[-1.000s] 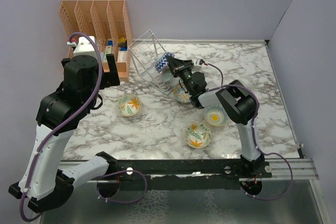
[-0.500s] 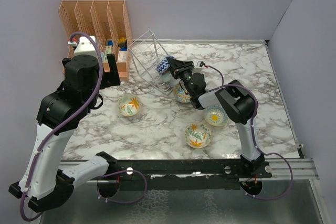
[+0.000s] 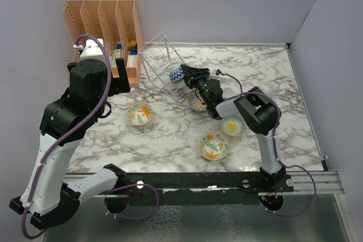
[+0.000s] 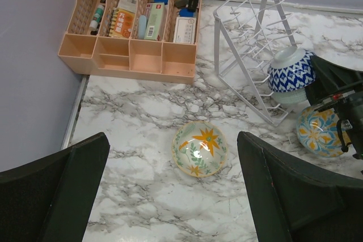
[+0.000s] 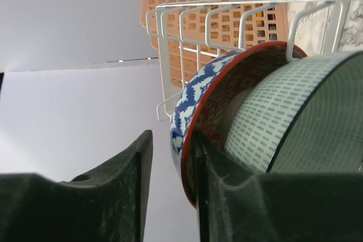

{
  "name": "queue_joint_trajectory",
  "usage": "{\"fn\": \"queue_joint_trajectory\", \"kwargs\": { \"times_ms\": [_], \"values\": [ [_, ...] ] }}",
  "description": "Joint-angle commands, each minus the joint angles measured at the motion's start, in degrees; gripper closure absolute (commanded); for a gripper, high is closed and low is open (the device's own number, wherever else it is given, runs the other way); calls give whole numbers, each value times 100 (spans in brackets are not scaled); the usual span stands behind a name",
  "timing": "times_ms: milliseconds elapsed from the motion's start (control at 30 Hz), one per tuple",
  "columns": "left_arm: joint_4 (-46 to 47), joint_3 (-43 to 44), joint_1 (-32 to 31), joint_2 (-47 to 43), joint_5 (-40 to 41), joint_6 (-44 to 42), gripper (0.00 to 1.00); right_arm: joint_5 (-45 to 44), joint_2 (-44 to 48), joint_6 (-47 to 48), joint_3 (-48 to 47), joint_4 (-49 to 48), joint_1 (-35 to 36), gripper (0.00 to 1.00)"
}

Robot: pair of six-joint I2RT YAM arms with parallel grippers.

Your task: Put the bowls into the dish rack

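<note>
An orange slotted organizer (image 3: 105,18) stands in the far left corner of the table (image 3: 170,134), near the walls (image 3: 198,4). Its compartments hold small boxes (image 4: 184,28) and bottles. The tabletop is white marble with grey veins, and lilac walls enclose three sides.

Left wrist cam: both fingers (image 4: 62,191) of the left claw (image 4: 173,139) run off the bottom edge as dark blurry slabs. The right claw (image 4: 317,75) is chopped by the right edge, the pale teal bowl (image 4: 290,96) is mostly covered by the blue-patterned bowl (image 4: 290,69), & labels on the stuff in the orange organizer (image 4: 133,55) are too small to read. Right wrist cam: its fingers (image 5: 85,202) are blurry too, the pale teal bowl is cut off right + bottom, and can't tell if the inner finger touches the blue-patterned bowl. Top cam: right arm (image 3: 255,114) covers pt of the orange-flower bowl (image 3: 194,103) & the yellow-sun bowl (image 3: 231,127), and left arm (image 3: 85,86) blocks the organizer's near left corner.
</note>
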State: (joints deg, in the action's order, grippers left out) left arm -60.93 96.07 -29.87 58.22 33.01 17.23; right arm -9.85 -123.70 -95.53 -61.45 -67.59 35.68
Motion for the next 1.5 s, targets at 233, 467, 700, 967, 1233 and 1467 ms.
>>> {"fn": "queue_joint_trajectory", "kwargs": {
  "times_ms": [233,467,700,967,1233,1467],
  "values": [
    [224,-10,-29,32,-117,-18,1,-288,883,-254,393,945,17,59],
    [204,-10,-30,32,-137,-8,1,-418,1205,-342,795,1245,9,57],
    [205,-61,-30,31,-189,30,1,-458,1540,-331,1170,1383,-15,57],
    [219,-80,-31,15,-134,20,1,-101,2318,229,1395,2119,-26,57],
    [286,-71,-31,6,14,48,1,500,3788,1929,790,6106,-42,53],
    [469,-210,-30,-65,119,29,1,-92,3819,4066,-1090,10435,-63,39]
  ]
}}
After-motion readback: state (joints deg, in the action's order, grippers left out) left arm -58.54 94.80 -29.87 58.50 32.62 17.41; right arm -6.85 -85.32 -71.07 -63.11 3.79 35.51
